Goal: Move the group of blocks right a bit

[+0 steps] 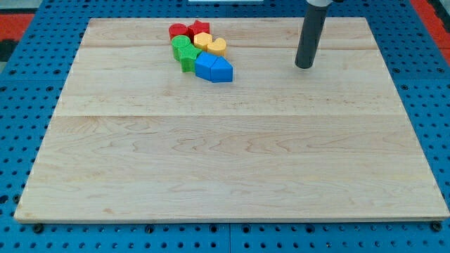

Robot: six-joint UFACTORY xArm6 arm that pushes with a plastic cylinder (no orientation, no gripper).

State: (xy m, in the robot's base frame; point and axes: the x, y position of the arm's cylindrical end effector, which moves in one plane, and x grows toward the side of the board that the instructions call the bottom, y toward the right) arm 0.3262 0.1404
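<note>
A tight group of blocks lies at the view's top, left of centre, on the wooden board (232, 154). It holds a red round block (178, 31), a red star block (198, 29), a yellow block (203, 40), a yellow heart block (217, 47), a green block (181, 45), a green star block (188, 57), and two blue blocks (206, 65) (221, 69) side by side. My tip (304, 66) touches the board well to the right of the group, apart from every block.
The board rests on a blue perforated table (21, 84). A red patch (432, 10) shows at the view's top right corner.
</note>
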